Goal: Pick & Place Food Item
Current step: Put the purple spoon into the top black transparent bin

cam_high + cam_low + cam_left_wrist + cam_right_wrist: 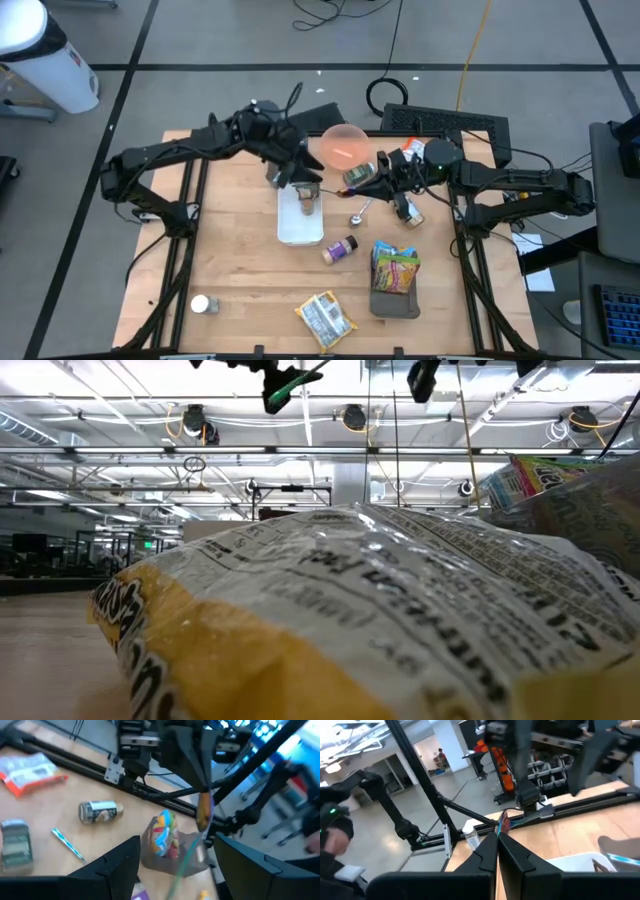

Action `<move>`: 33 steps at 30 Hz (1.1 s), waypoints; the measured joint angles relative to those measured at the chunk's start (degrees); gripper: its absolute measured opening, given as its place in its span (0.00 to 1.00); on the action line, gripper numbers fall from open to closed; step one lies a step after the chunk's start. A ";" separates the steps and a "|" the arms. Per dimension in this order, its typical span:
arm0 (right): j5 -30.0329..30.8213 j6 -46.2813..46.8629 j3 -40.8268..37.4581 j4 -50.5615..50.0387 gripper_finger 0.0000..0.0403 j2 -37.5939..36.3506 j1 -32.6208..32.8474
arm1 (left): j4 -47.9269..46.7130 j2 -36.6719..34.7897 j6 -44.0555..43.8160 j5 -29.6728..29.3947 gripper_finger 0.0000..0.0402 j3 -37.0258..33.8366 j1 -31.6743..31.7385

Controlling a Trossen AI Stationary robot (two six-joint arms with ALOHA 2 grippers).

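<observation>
On the left of the high view, my left arm reaches in toward the middle. The left gripper [300, 183] hangs over the upper end of the white tray [288, 232], just left of centre. Its claw is released, fingers spread wide, and I see nothing clamped between them. The food item [307, 203], a small brownish piece, lies in the upper part of the tray directly under that claw. I judge the wide spread suits either letting the piece go or coming down around it; I can't tell which. The tray gives it a clean, walled spot apart from the clutter.

The piece looks slightly longer than wide. Its long axis seems to run up and down the frame, along the tray's own length, though which end leads is too small to tell.

Further right sit the pink bowl [343, 147] and a tipped can [358, 175]. The right gripper [496, 841] waits right of centre, clenched on a thin stick-like tool, its tip reaching left toward the tray.
</observation>
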 joint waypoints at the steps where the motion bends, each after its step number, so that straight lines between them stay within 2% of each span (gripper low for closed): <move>1: -0.04 -0.67 0.00 0.15 0.00 0.00 0.01 | -0.20 0.00 -1.64 1.34 0.64 0.00 0.85; 9: -3.85 -11.69 4.46 -2.39 0.00 0.63 0.13 | 3.97 1.89 -20.07 17.59 0.64 -0.04 7.83; 12: -6.51 -17.64 7.93 -8.17 0.00 1.18 0.15 | 10.00 3.99 -29.87 24.90 0.64 -0.05 9.31; 16: -9.75 -25.70 12.85 -15.08 0.00 2.44 0.13 | 25.40 8.11 -48.55 34.93 0.64 -0.07 9.45; 18: -10.55 -29.50 14.54 -17.14 0.00 2.89 0.07 | 30.61 9.77 -54.67 36.13 0.64 -0.07 8.89; 20: -10.60 -32.79 15.40 -19.12 0.00 2.84 -0.08 | 31.35 10.75 -57.01 36.30 0.64 -0.07 8.33; 33: -10.55 -39.16 16.96 -20.04 0.00 2.80 -1.09 | 31.51 11.63 -59.34 36.20 0.64 -0.07 -0.61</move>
